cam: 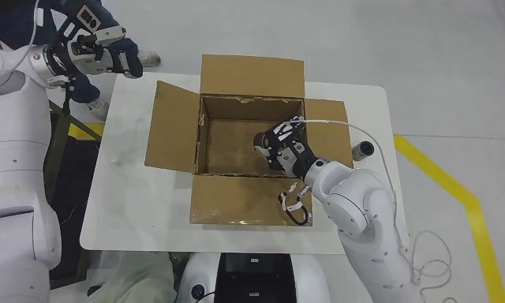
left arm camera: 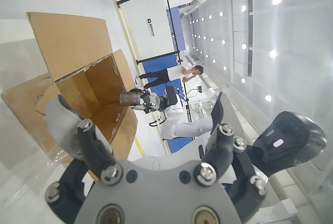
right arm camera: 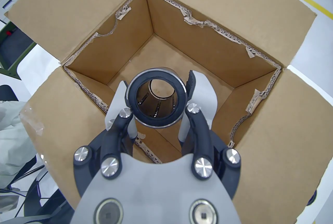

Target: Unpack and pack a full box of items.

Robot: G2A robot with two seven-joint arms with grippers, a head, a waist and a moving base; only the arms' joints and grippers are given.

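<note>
An open cardboard box [cam: 229, 149] stands in the middle of the white table [cam: 126, 192], all four flaps folded out. Its floor [right arm camera: 166, 53] is bare cardboard. My right gripper [cam: 276, 147] hangs over the box's right half, shut on a hollow metal cylinder with black end rings [right arm camera: 157, 102]. The cylinder [left arm camera: 128, 98] is above the box rim in the left wrist view, held by the right gripper [left arm camera: 145, 103]. My left gripper [cam: 130, 62] is raised beyond the table's far left corner, open, with nothing between its fingers [left arm camera: 56, 115].
A small dark cylinder [cam: 364, 149] lies on the table just right of the box's right flap [cam: 331, 137]. A white cable [cam: 371, 137] arcs from the right wrist over that flap. Bare tabletop lies left of the box.
</note>
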